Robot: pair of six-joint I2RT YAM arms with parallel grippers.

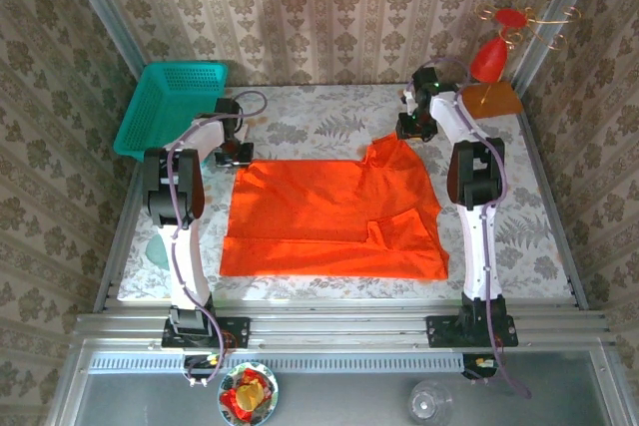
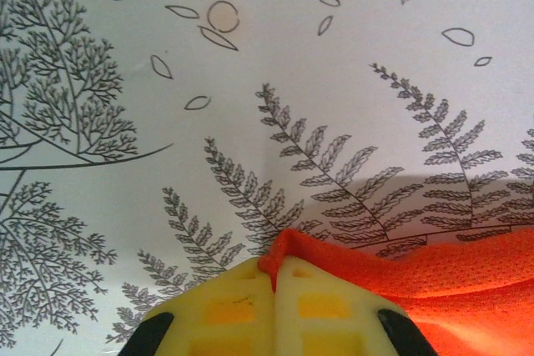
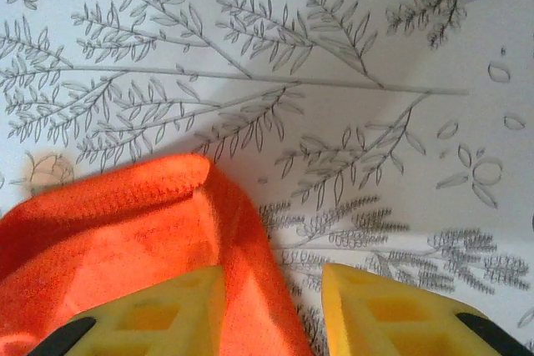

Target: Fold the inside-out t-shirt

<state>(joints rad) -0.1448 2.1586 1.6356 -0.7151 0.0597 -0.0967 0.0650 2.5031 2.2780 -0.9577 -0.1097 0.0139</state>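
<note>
The inside-out t-shirt [image 1: 334, 218], bright orange, lies spread flat on the fern-print table cloth, with a fold of cloth raised at its far right corner. My left gripper [image 1: 237, 152] is at the shirt's far left corner. In the left wrist view its yellow fingers [image 2: 225, 306] are shut together on a pinched ridge of the orange cloth [image 2: 288, 248]. My right gripper [image 1: 411, 130] is at the far right corner. Its jaws [image 3: 271, 277] stand apart, with the shirt's raised edge [image 3: 250, 248] between them, against the left finger [image 3: 167, 310].
A teal plastic basket [image 1: 170, 105] sits at the far left corner of the table. A red glossy ornament [image 1: 491, 59] on a wooden base [image 1: 494, 99] stands at the far right, close behind my right arm. A small bowl [image 1: 248, 393] lies below the front rail.
</note>
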